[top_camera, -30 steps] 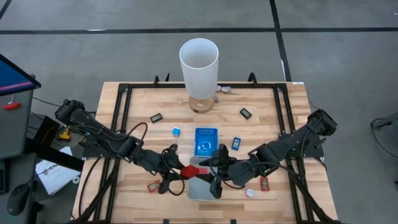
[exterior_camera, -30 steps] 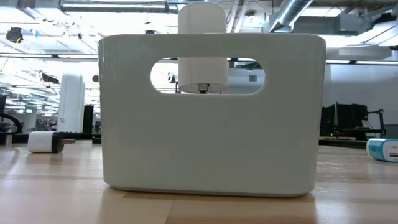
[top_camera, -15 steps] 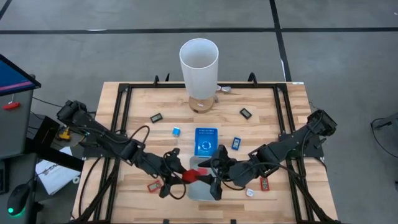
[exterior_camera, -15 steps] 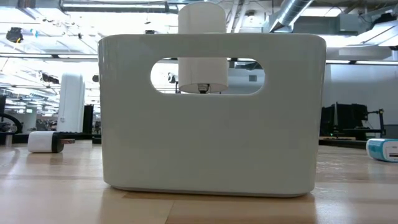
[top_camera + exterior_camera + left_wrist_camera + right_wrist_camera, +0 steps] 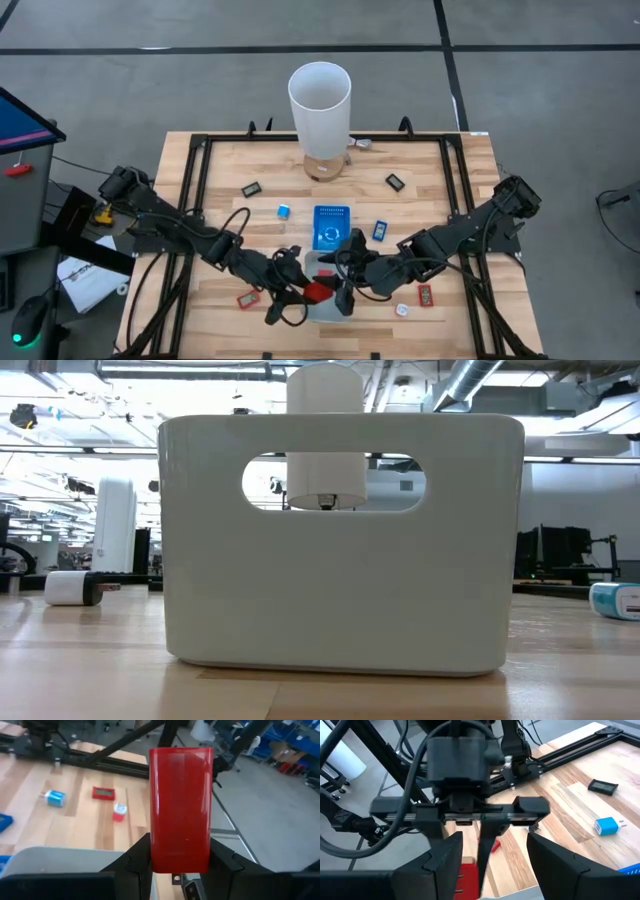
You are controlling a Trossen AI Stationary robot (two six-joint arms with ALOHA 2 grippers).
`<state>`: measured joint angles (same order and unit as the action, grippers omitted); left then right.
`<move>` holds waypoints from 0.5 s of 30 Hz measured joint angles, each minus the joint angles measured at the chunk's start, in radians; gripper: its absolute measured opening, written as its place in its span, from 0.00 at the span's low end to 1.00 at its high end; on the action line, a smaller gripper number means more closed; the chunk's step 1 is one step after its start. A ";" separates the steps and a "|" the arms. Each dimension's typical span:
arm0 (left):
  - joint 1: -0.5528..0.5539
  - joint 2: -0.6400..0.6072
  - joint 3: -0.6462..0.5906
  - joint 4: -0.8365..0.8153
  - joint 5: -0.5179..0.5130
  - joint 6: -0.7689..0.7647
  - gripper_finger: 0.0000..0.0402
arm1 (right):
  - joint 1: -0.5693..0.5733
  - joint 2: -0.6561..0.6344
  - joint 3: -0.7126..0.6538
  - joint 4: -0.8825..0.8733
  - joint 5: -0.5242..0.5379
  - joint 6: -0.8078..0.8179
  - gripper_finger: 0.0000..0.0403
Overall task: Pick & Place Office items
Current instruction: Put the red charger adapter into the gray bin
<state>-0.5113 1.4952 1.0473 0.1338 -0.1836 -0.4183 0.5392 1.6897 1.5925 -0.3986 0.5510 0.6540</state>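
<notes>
— where is the red piece?

— the red block (image 5: pixel 318 292) sits pinched between the fingers (image 5: pixel 134 861) of the left tool (image 5: pixel 309 290), standing upright in the grip, right at the near left edge of the pale grey tray (image 5: pixel 326 309) at the front of the bench (image 5: pixel 230 215).

— and the arm carrying it?

— the left arm stretches high and diagonal from the bench's left edge toward the front centre, elbow down, wrist pointed at the tray.

— the other arm?

— mirrored from the right side. the right tool (image 5: pixel 343 272) hovers at the tray's far rim, fingers (image 5: pixel 443 857) spread with nothing between them, facing the left tool head-on.

— what lies around them?

— other office items are scattered on the wood: a red piece (image 5: pixel 246 298) left of the tray, a blue one (image 5: pixel 380 230) beside the blue tray (image 5: pixel 331 227), black ones (image 5: pixel 395 181) farther back near the white cylinder (image 5: pixel 320 105).
</notes>
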 joint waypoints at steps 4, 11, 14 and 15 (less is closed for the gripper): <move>0.008 -0.003 0.000 0.010 0.004 0.015 0.28 | -0.006 0.000 0.000 -0.006 -0.003 0.000 0.53; 0.008 -0.007 0.000 0.008 0.016 0.019 0.28 | -0.006 0.000 0.000 -0.021 -0.006 0.002 0.53; 0.009 -0.016 0.000 -0.003 0.014 0.019 0.28 | -0.006 0.000 0.000 -0.029 -0.006 0.017 0.53; 0.009 -0.023 0.000 -0.012 0.012 0.020 0.28 | -0.006 0.000 0.000 -0.032 -0.005 0.019 0.53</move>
<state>-0.5026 1.4722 1.0476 0.1215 -0.1715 -0.3979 0.5335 1.6894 1.5925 -0.4305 0.5461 0.6735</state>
